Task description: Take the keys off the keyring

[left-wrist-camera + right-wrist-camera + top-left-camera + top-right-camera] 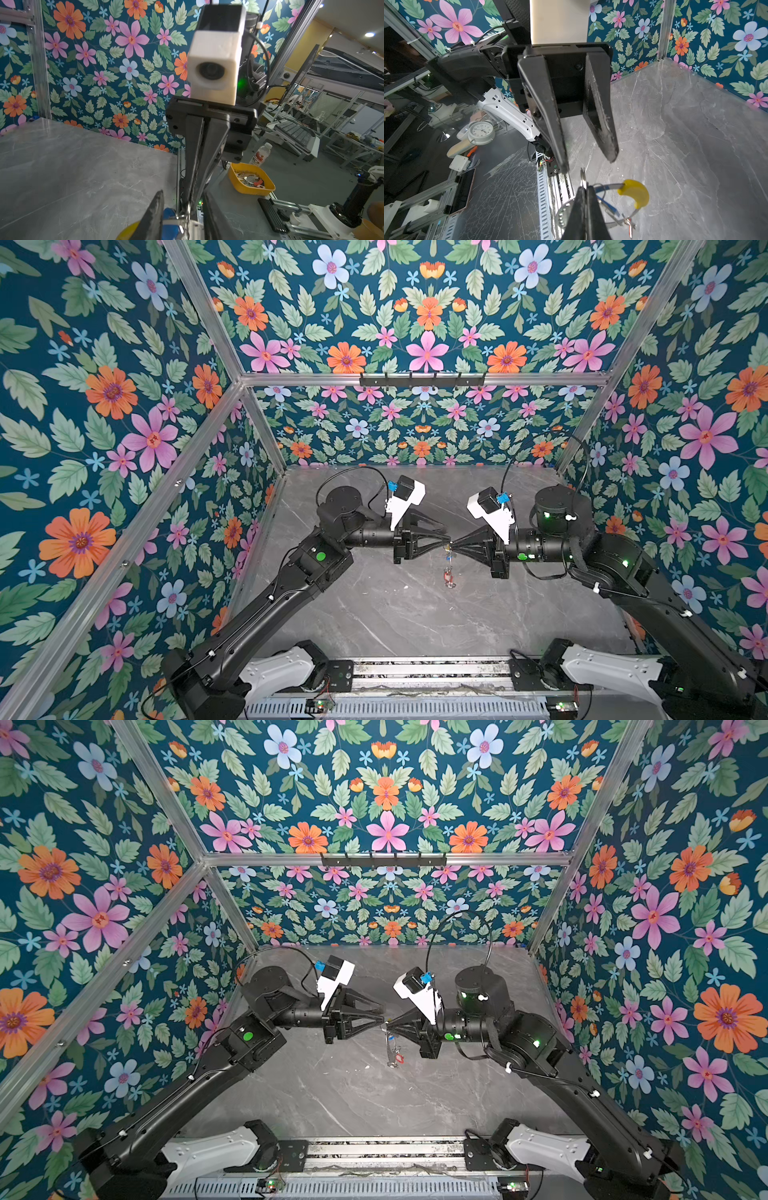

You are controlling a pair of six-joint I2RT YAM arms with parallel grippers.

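A: What is holding the scene up?
B: A glossy grey table [395, 614], marbled with pale veins, is lying flat across the booth's floor.
A: What is bordering it?
B: Floral walls [415, 435] are rising from three edges; a metal rail [428, 668] is running along the front.

I have both arms reaching in from the near side, elbows bowed outward. The forearms run level and the wrists are turned inward, so the two pincers face each other tip to tip in the middle. My left pincer [448, 534] has its fingers parted, one above the other in both top views. My right pincer [455, 542] is pressed closed, nipping the keyring [634, 193], which hangs below it.
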